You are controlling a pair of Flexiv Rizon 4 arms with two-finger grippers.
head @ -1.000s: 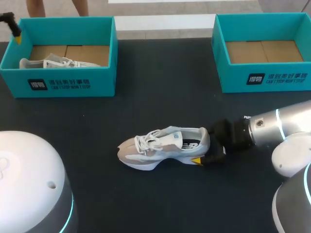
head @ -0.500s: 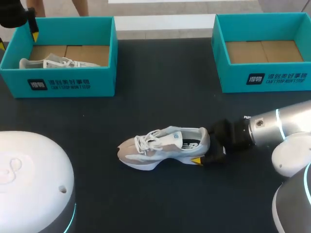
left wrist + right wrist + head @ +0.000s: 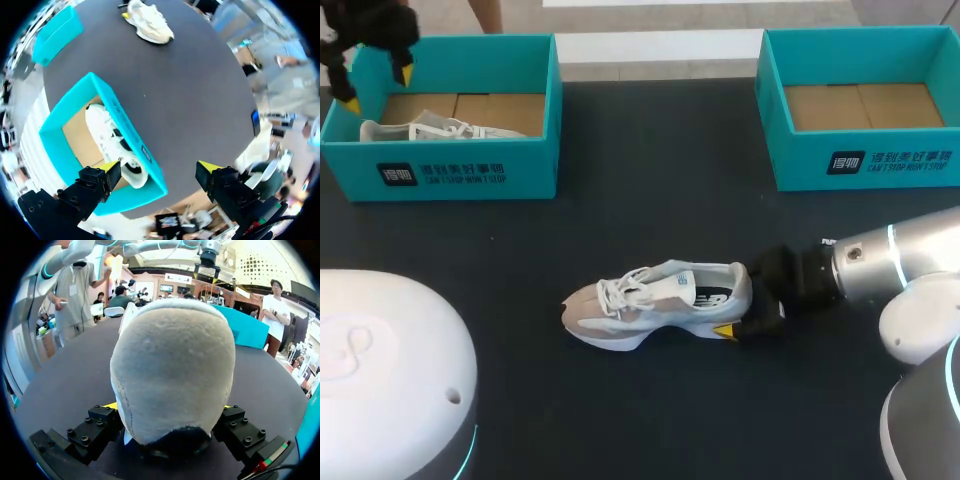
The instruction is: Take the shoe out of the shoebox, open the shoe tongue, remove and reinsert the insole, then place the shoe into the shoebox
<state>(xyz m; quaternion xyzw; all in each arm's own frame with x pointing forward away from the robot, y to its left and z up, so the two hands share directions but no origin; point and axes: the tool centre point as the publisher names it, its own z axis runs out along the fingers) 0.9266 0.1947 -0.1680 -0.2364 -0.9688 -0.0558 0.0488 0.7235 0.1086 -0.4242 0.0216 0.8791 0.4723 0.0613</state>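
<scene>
Head view: the shoe [image 3: 655,303] stands mid-table, with the right gripper [image 3: 745,325] clamped on its heel. The left gripper [image 3: 376,88] hovers over the left shoebox [image 3: 470,175], where a second shoe [image 3: 430,128] lies. Left wrist view: fingers [image 3: 107,170] wide apart above that box. Right wrist view: the heel is pinched from both sides.

The head camera looks down on the bench [image 3: 650,180] from behind. The left wrist camera hangs high over the far-left shoebox [image 3: 127,127]. The right wrist camera sits close behind the shoe [image 3: 172,370], which all three share.
</scene>
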